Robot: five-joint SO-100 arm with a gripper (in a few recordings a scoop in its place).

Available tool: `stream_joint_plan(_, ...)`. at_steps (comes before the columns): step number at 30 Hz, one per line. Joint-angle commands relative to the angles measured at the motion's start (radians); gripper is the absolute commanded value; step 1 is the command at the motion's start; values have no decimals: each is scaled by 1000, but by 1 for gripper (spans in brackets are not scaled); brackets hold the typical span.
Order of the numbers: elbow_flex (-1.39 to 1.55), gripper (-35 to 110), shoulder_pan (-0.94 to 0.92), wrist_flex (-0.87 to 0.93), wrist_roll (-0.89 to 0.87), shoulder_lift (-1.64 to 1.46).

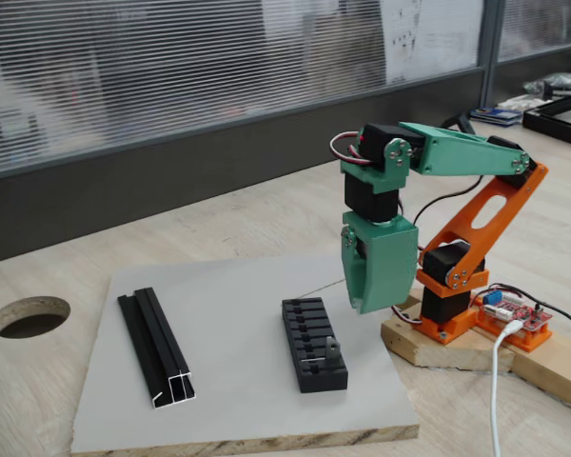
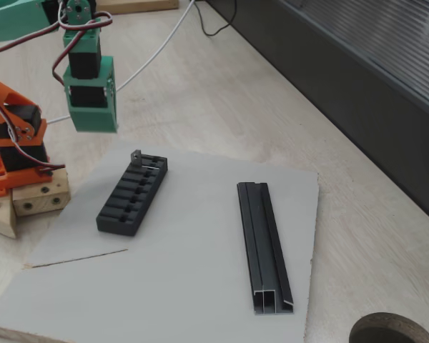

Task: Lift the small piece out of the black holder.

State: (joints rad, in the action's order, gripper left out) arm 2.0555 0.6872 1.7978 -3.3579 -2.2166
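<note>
The black holder (image 1: 312, 338) (image 2: 131, 194), a short slotted block, lies on a grey board (image 1: 228, 381) (image 2: 186, 271). The small piece (image 1: 331, 348) (image 2: 137, 157), a tiny grey bracket with a holed tab, stands upright in the holder's end slot. That slot is at the near end in one fixed view and at the far end in the other. My green gripper (image 1: 369, 305) (image 2: 93, 127) points down and hangs above the board's edge. It is off to the holder's base-facing side, apart from the piece. Its jaws look shut with nothing between them.
A longer thin black channel rail (image 1: 157, 347) (image 2: 263, 246) lies on the same board, well away from the holder. The orange arm base sits on a wooden block (image 1: 457, 343) (image 2: 28, 200). A round hole (image 1: 29, 316) (image 2: 393, 330) is cut in the table.
</note>
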Motion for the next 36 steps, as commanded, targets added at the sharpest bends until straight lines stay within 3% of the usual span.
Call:
stream_joint_plan(1,-11,11,40,28,-23,-17)
stream_joint_plan(6,-12,11,29,26,-35,-11)
stream_joint_plan(14,-9,11,80,25,-321,-11)
stream_joint_plan(19,-9,11,167,25,-336,-11)
stream_joint_plan(36,-11,10,156,23,-331,-26)
